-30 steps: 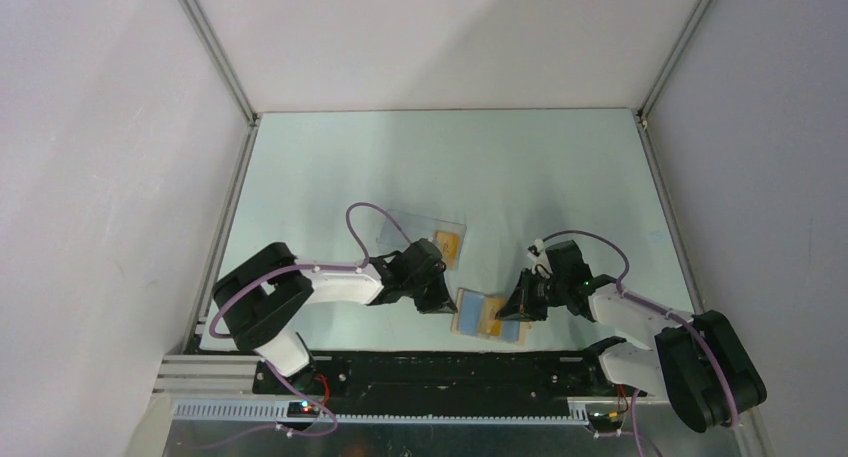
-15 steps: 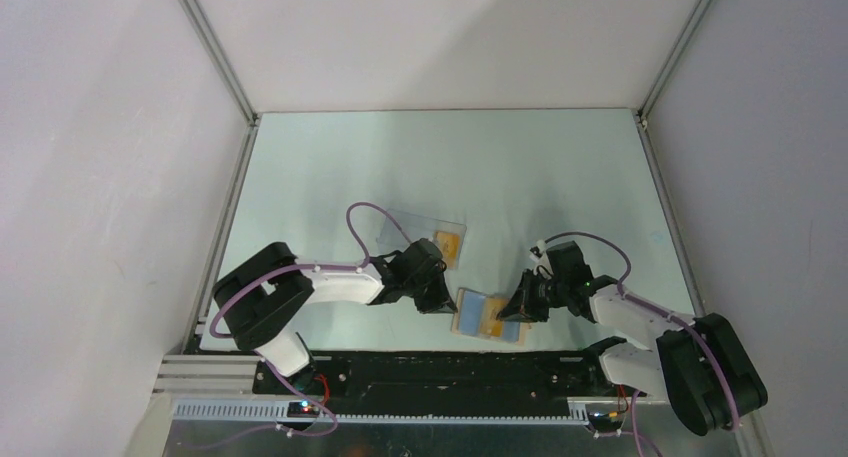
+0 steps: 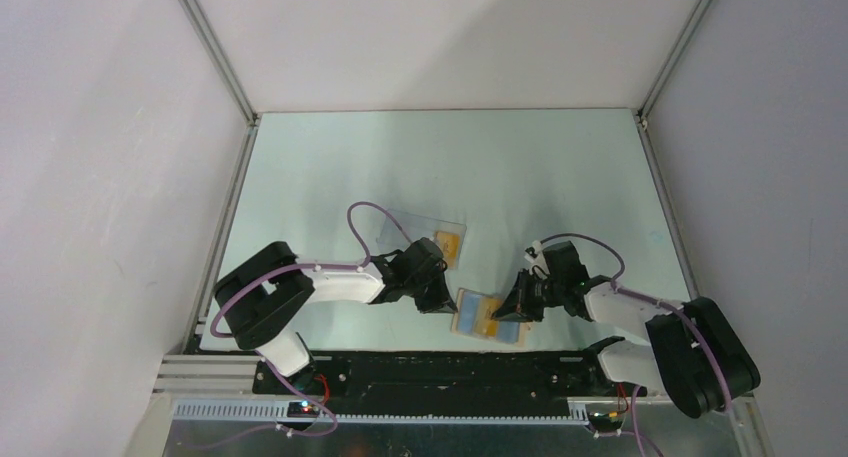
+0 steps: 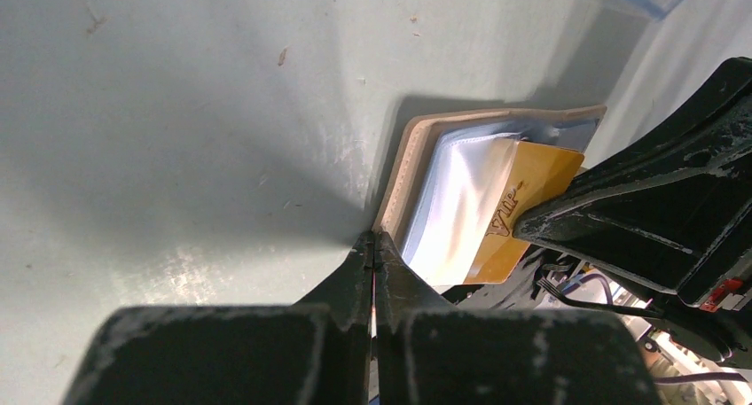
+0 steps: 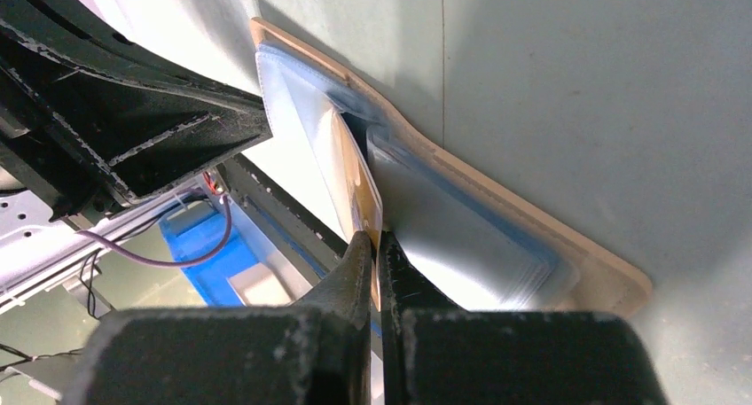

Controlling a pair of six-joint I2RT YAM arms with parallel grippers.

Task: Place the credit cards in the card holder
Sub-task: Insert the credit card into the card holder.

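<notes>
At the card holder (image 4: pixel 401 173) edge, left jaws closed, right jaws seemingly pinch a credit card (image 4: pixel 525 190).

**Table, clear box and frame**

A pale green table (image 3: pixel 450 157) forms the floor of a white-walled enclosure, with aluminium frame posts (image 3: pixel 213 52) rising from its far corners. A clear plastic box (image 3: pixel 412 222) lies flat on the table, left of centre. Below the near edge, the right wrist view catches something blue (image 5: pixel 197 245), possibly a bin, though it is too blurred to tell.
</notes>
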